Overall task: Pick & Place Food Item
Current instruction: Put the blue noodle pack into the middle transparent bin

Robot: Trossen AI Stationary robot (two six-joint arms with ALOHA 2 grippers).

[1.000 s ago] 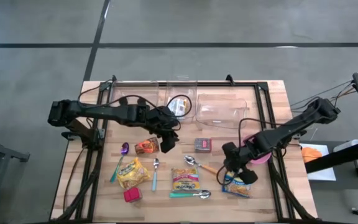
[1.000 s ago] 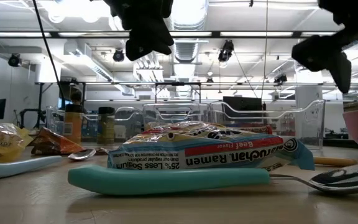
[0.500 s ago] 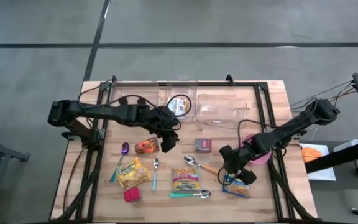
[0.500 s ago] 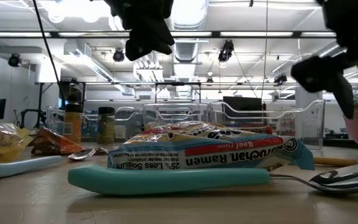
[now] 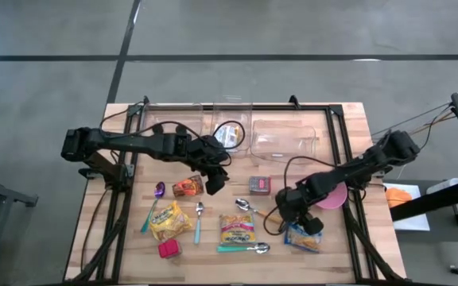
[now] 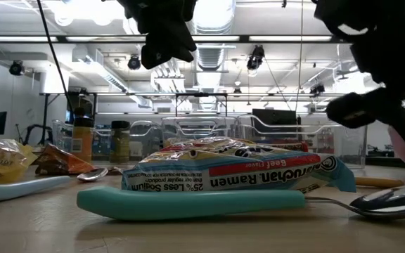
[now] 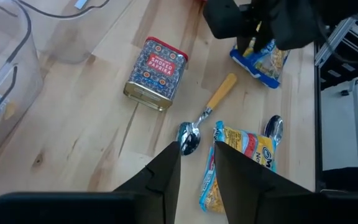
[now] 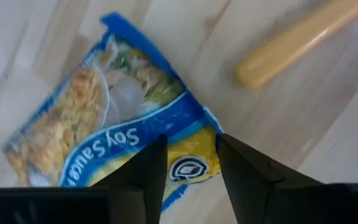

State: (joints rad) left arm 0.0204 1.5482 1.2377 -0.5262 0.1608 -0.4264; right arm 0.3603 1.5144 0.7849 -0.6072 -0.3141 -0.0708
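Observation:
A blue soy-sauce noodle packet [image 5: 304, 237] lies flat on the wooden table near its front right. My right gripper [image 5: 296, 221] stands over the packet's left end, fingers down; in its wrist view [image 8: 191, 146] the packet [image 8: 110, 124] runs in between the two fingers. My left gripper [image 5: 213, 181] hangs above the table's middle, next to an orange snack bag [image 5: 188, 187]. Its fingers [image 7: 197, 149] are narrowly open and hold nothing. My right gripper has the packet's end with the yellow band [image 8: 194, 158] between its two fingers, one finger [image 8: 151, 168] over each side of that corner. The fingers come steeply from above. The packet lies flat on the table.
A yellow-handled spoon [image 5: 257, 210] lies just left of the right gripper, with a paprika tin [image 5: 260, 184] beyond it. A yellow ramen packet [image 5: 237, 228], a teal spoon [image 5: 241, 248] and a pink bowl [image 5: 332, 199] are close by. Clear bins [image 5: 285, 139] stand at the back.
My right gripper has sunk onto the blue packet and turned a little. Its fingers have drawn closer together around the packet's end. The packet has stayed on the table.

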